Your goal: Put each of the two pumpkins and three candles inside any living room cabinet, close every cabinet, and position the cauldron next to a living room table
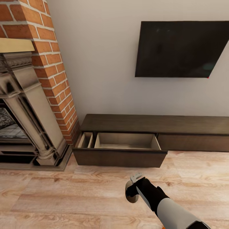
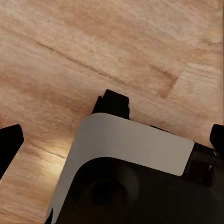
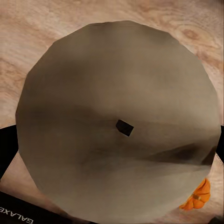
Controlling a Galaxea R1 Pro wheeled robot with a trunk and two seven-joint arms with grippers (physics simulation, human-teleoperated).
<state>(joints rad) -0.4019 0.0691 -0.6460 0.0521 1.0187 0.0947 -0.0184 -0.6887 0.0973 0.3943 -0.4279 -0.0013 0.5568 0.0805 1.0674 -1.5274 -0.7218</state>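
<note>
Dark-brown wood makes the long low cabinet (image 1: 152,124) against the white wall, and its left drawer (image 1: 125,142) stands pulled out, showing a light tan inside with nothing in it. The right gripper (image 1: 133,190) hangs above the wooden floor (image 1: 63,197) a little in front of this drawer, and it is clamped on a candle (image 3: 116,121), whose round beige top with the small dark wick faces the right wrist camera. Past the candle's edge, a small orange pumpkin (image 3: 197,196) lies on the floor. For the left gripper (image 2: 112,135), only dark fingertips (image 2: 9,142) show at the sides, wide apart.
</note>
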